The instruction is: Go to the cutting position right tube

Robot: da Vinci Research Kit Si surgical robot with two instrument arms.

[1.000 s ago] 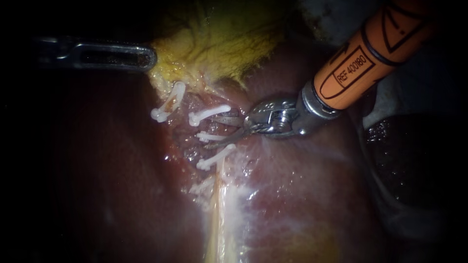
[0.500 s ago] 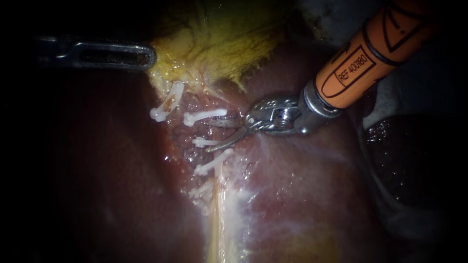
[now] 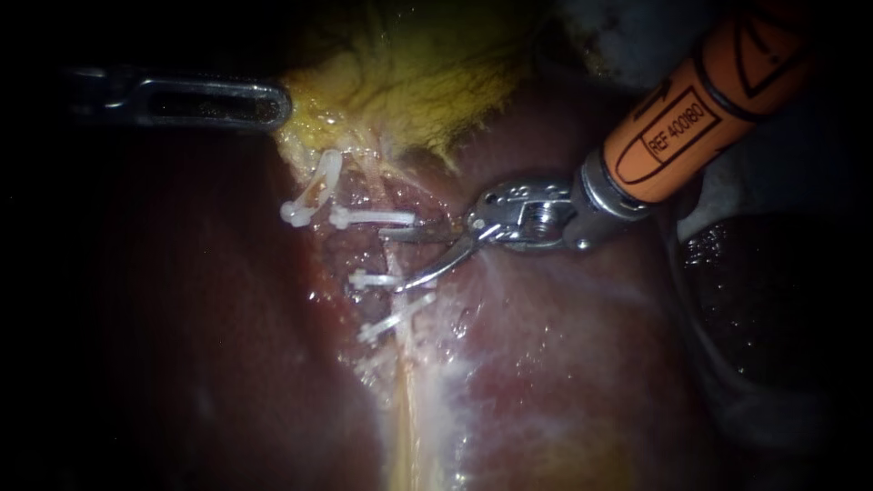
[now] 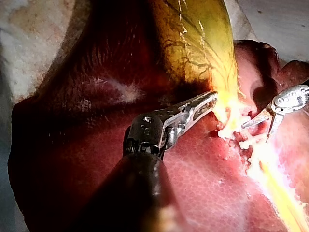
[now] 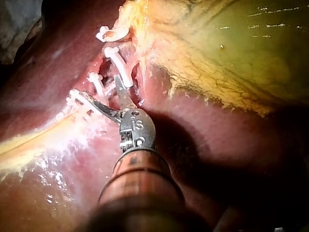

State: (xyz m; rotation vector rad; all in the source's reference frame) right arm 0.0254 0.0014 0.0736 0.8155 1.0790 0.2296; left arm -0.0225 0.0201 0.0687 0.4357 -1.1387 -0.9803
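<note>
The right tube [image 3: 386, 250] runs down from the yellow gallbladder [image 3: 409, 82] over the red liver [image 3: 564, 345] and carries white clips [image 3: 373, 217] [image 3: 375, 280] [image 3: 396, 316]. My right instrument [image 3: 393, 260] comes in from the upper right with its blades open, one above and one below the bare stretch of tube between the upper two clips. The right wrist view shows the same straddle by the right instrument [image 5: 104, 96]. My left instrument [image 3: 273, 105] is shut on the gallbladder's edge at the upper left, also seen in the left wrist view [image 4: 210, 99].
Another white clip [image 3: 309, 195] sits on a second tube further left. A pale yellow strand [image 3: 409, 409] runs down the liver below the clips. A dark, wet mass [image 3: 755, 300] lies at the right edge, under the orange shaft [image 3: 700, 109].
The right instrument's blades have opened wider and now span the tube between two clips. The clips have spread apart along the tube. The left instrument has stayed put.
</note>
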